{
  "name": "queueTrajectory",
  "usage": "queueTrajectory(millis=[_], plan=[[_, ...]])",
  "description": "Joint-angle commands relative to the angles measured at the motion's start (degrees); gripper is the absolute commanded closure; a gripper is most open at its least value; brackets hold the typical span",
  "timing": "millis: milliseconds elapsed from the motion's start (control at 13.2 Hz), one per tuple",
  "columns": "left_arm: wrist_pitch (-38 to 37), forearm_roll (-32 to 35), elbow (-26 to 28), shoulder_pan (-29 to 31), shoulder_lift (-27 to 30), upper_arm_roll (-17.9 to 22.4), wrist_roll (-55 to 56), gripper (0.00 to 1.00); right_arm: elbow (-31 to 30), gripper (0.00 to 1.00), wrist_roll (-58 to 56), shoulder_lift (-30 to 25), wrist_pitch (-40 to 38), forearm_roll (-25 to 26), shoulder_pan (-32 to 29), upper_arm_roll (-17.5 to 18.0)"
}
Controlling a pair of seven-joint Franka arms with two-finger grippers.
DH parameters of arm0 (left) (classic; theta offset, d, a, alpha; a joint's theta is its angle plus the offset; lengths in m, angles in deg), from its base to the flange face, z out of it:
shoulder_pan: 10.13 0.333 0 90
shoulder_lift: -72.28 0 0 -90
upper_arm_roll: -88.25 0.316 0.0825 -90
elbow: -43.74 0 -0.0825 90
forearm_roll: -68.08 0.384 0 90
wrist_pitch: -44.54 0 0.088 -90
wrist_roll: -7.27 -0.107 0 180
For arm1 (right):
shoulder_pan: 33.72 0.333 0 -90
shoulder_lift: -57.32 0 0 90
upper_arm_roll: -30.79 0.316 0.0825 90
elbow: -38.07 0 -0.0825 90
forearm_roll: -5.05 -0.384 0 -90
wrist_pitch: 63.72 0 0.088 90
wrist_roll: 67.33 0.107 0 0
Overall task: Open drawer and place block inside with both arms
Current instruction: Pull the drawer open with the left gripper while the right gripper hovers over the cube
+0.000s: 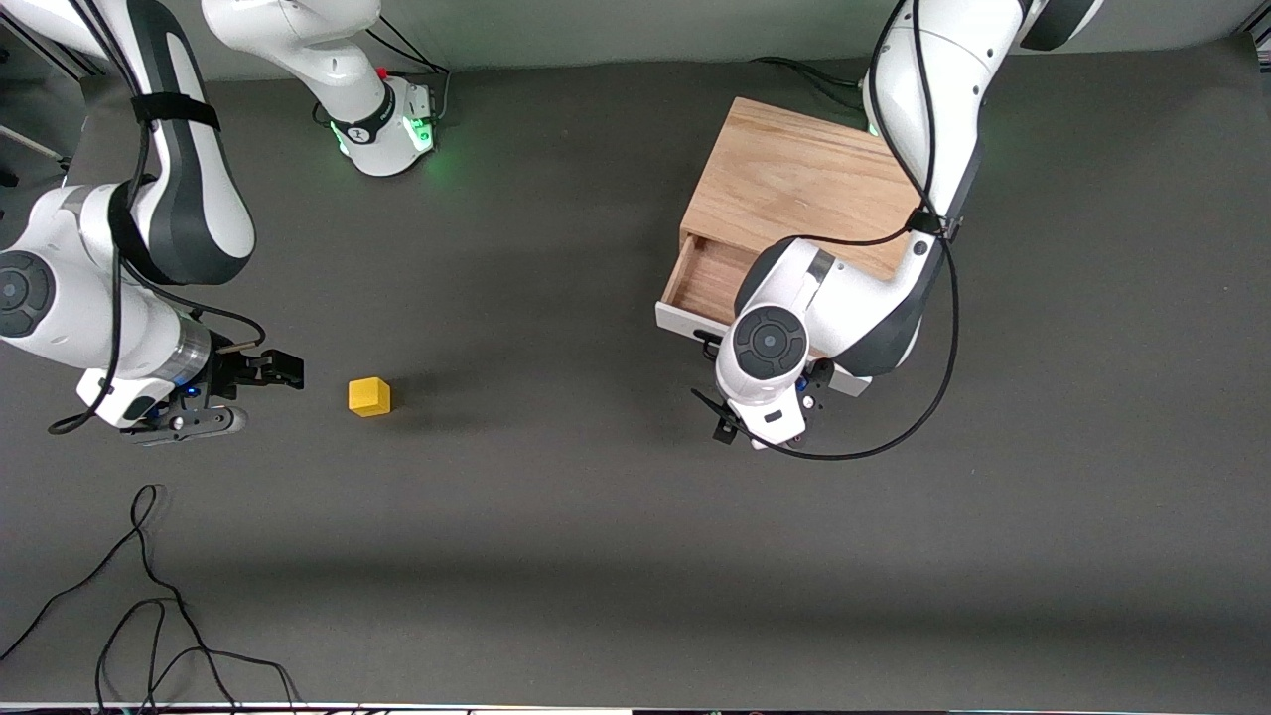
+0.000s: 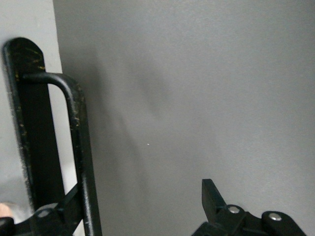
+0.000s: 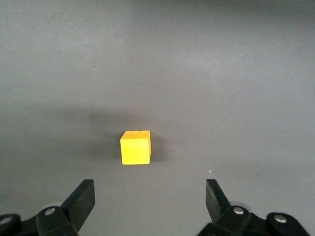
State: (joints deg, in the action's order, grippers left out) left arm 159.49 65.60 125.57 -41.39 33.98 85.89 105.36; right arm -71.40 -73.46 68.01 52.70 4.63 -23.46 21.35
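No readable writing or labels in any view.

Front view: cabinet (image 1: 794,184) sits toward the left arm's end of the table. Its drawer (image 1: 707,283) is pulled partway out, white front panel facing the camera, bare wood floor showing. Left gripper (image 1: 760,422) is at the drawer front, mostly hidden under its own wrist. Block (image 1: 369,396) sits on the mat, well apart from the cabinet, toward the right arm's end. Right gripper (image 1: 273,369) is still well above the table, short of the block, fingers spread, holding nothing.

Left wrist view: black wire handle (image 2: 74,142) runs past one finger; other finger (image 2: 212,197) stands clear of it. Gap is wide, so fingers are parted, not clamped on the handle.

Right wrist view: block (image 3: 135,147) lies ahead of the gripper (image 3: 150,196), roughly centred between the wide-open fingers (image 3: 81,199), not touching either.
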Motion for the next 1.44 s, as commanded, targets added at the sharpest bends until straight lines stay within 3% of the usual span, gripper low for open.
queueTrajectory(millis=[0, 831, 1133, 1360], plan=[[3.8, 1.0, -3.3, -0.2, -1.9, 0.1, 0.4, 0.00, -6.0, 0.00, -0.9, -1.5, 6.0, 0.8, 0.6, -0.3], [9.2, 3.3, -5.5, -0.1, -1.4, 0.1, 0.5, 0.00, -4.7, 0.00, -1.3, -0.4, 6.4, 0.3, 2.7, 0.0], [2.1, 6.0, -10.6, 2.3, 1.9, 0.1, -1.8, 0.00, -8.9, 0.00, -1.1, 1.3, 11.5, 0.1, 2.7, 0.0], [-6.3, 5.0, -11.1, 7.0, 8.1, -0.5, -13.7, 0.00, -13.6, 0.00, -1.0, 3.0, 18.7, 0.1, 2.7, 0.0]])
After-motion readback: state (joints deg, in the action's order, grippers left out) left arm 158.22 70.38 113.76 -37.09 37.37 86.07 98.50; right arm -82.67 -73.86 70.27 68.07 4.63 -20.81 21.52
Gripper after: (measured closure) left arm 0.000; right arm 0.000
